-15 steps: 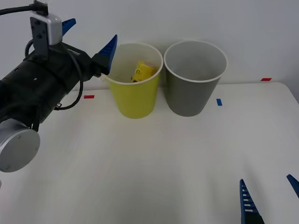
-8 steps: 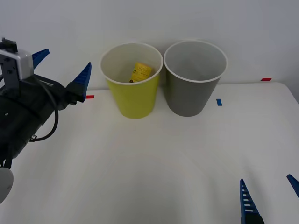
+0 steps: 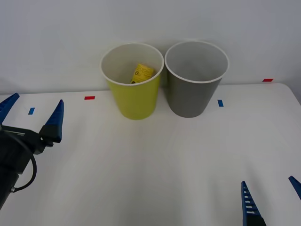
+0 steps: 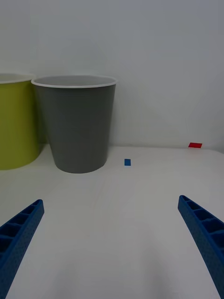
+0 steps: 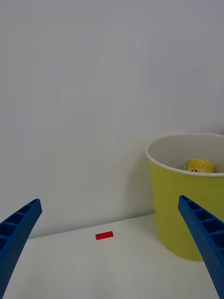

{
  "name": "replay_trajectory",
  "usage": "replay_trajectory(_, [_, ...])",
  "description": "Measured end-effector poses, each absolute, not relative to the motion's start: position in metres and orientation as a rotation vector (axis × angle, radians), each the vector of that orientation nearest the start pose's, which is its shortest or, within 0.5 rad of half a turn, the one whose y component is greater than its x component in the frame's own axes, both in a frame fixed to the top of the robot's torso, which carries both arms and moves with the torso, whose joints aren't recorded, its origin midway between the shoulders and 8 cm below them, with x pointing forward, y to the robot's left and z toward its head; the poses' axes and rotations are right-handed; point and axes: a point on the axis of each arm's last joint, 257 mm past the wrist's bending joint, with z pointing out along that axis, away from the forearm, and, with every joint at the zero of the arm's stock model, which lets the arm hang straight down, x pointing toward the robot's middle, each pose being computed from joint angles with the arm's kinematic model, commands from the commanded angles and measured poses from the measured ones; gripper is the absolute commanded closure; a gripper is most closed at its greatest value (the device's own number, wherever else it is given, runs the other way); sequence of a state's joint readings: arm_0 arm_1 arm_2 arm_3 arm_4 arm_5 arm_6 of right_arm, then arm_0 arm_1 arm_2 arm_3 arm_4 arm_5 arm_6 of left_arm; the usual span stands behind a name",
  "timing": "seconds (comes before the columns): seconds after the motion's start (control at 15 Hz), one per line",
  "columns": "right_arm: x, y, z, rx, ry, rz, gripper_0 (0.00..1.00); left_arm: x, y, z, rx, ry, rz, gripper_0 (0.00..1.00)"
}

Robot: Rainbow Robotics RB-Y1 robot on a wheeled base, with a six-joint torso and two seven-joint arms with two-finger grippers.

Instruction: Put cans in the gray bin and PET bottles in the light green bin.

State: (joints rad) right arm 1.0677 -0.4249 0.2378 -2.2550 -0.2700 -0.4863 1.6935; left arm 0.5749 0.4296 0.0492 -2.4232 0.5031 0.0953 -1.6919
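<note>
Front view: small yellow-labelled plastic PET bottle (image 3: 141,73), likely light and slippery, lies inside lime-green round bin (image 3: 134,101); grip mid-body; both end effectors, left (image 3: 32,114) and right (image 3: 270,200), spread apart, empty.

Plain white wall (image 3: 56,42) behind a white table (image 3: 155,160), evenly lit.

Bright, even, diffuse light; faint soft shadows; all views sharp.
</note>
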Motion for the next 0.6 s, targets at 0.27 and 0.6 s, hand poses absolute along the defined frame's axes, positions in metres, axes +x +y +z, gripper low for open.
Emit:
replay_trajectory(0.27, [0.248, -0.254, -0.187, -0.086, 1.516, 0.012, 0.00, 0.356, 0.292, -0.097, 0.073, 1.401, -0.039, 0.00])
replay_trajectory(0.6, [0.248, -0.254, -0.187, -0.086, 1.516, 0.012, 0.00, 0.319, 0.296, -0.150, 0.020, 1.412, -0.050, 0.00])
